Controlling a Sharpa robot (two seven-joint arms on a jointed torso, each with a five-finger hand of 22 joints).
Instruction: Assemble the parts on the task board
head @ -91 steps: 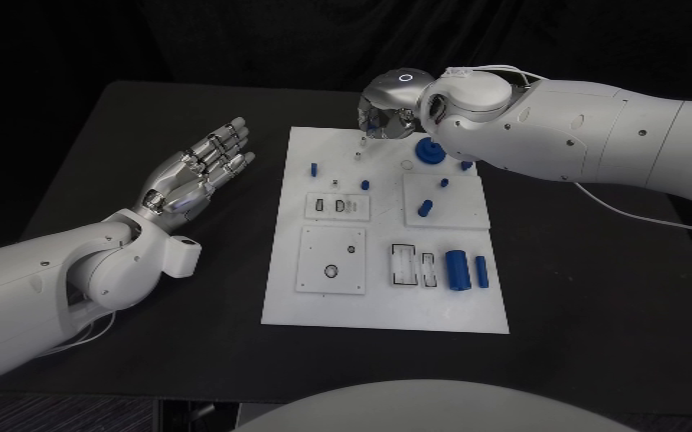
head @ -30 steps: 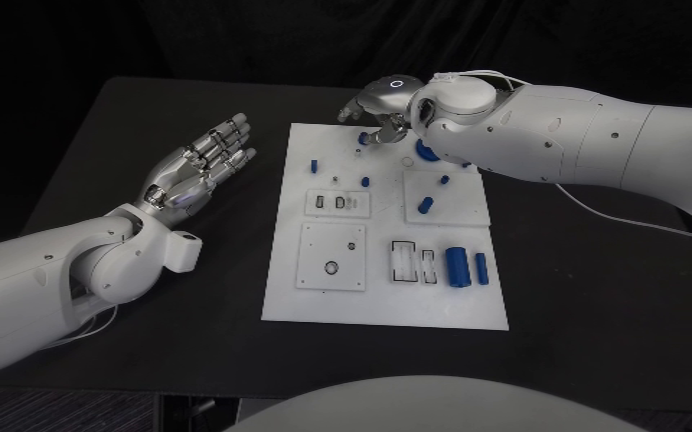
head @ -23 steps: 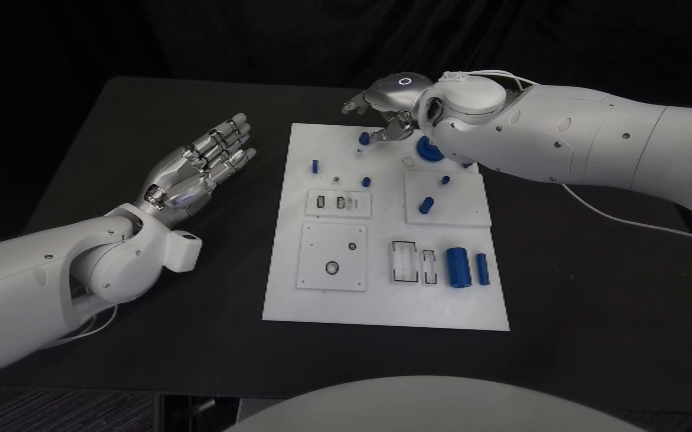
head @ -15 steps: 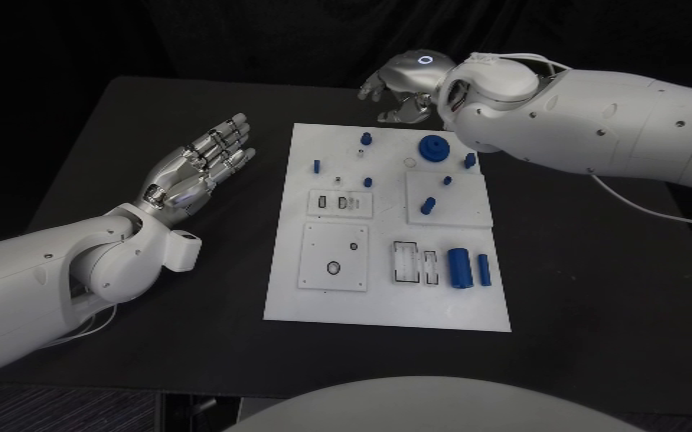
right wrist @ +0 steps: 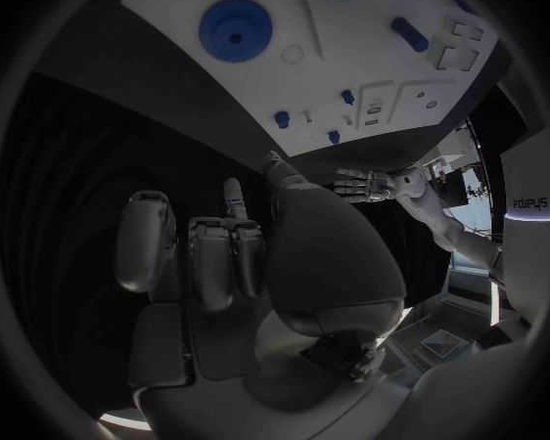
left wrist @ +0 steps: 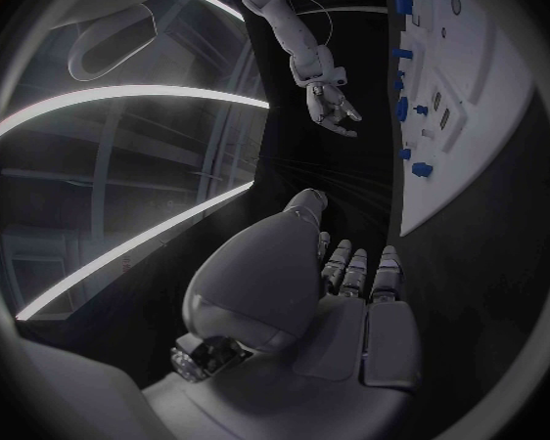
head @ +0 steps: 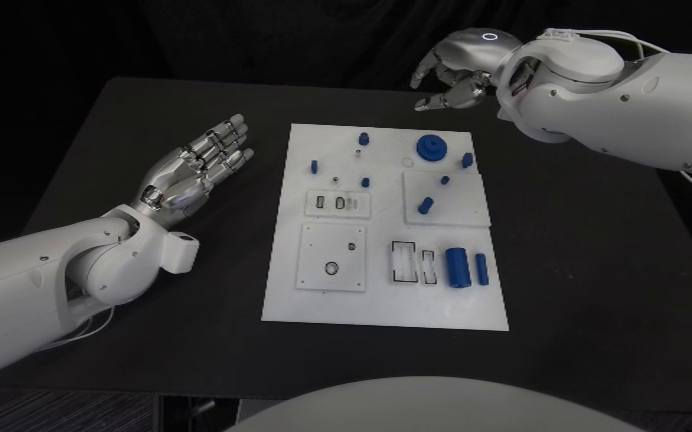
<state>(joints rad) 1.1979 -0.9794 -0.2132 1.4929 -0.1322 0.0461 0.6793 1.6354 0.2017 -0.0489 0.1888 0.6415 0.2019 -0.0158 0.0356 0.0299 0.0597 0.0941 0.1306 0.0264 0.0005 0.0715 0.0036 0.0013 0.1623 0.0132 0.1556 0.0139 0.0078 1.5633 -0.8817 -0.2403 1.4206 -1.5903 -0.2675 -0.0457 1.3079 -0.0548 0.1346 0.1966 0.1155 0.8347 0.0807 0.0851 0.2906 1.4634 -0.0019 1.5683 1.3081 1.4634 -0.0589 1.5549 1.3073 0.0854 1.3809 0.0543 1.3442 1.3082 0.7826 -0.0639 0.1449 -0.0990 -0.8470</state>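
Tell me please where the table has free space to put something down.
Bare black table lies right of the task board, and also between its near edge and the robot. The strip beside the left hand is narrower. The board's far half is crowded with blue parts.

Legible text, one item: the dark lettering "sharpa", upside down, as best it can be read, on a white panel at the rim of the right wrist view, reading right to left. The characters are small and the reading is uncertain. No readable labels, numbers or signs on the task board, its parts or the arms.
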